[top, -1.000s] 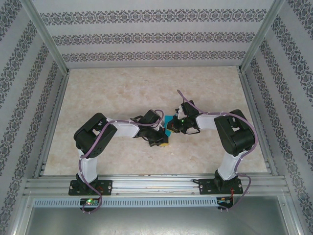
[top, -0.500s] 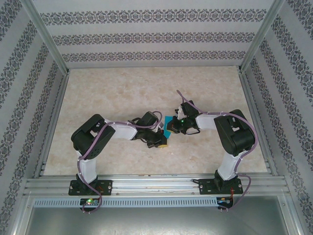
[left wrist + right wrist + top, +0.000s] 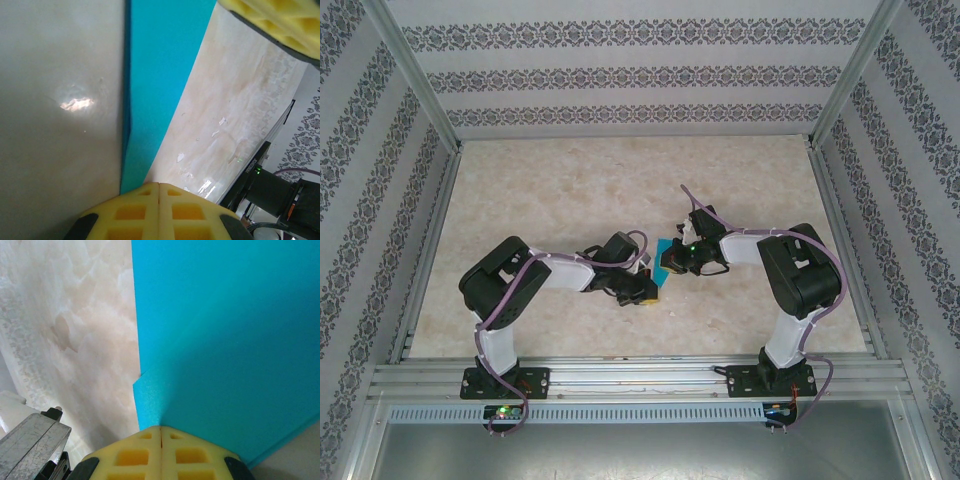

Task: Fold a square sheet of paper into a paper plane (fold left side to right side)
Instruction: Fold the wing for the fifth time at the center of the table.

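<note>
top external: both arms meet over the middle of the table (image 3: 560, 190), their black wrists crowding the paper (image 3: 666, 255) held between them, with patterned walls (image 3: 620, 75) all round. the right gripper (image 3: 161, 437) has its yellow pads pressed together on the sheet, beside a small turned-up flap (image 3: 150, 390). the left gripper (image 3: 159, 196) is likewise closed, pressing on the paper's narrow end. since a second ago the left elbow has swung left and nearer; the right arm has not moved.
</note>
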